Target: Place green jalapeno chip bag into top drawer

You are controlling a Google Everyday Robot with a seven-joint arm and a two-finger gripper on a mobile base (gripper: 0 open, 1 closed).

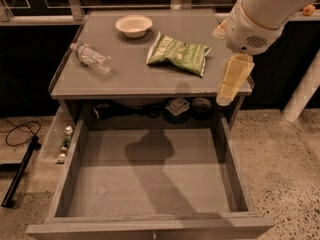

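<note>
– On the left of the worktop (125, 81) you have a water bottle (91, 58) lying on its side, then a bowl (134, 25) near the back edge. Leave both alone.

– And the chip bag?

– Right of the bowl. The chip bag (177, 54) lies flat on the worktop, apart from the bowl and bottle, with nothing on it. It is not in the drawer yet.

– Where's the pincer?

– Further right again. Your pincer (234, 79) hangs at the right edge of the worktop, near the front corner. It is beside the bag but clear of it and carries nothing. It is wide apart.

– So which step is this?

– The approach, by my reading, since the bag is not yet gripped. The drawer (100, 184) below stands pulled out with a bare floor, so you need no opening move.

– What does the next move call for?

– Bring the pincer left until it is over the bag, then lower it and pinch firmly, because crinkly foil will likely slide. After that you lift clear of the front edge, carry the bag forward and down over the drawer floor, and release.
</note>
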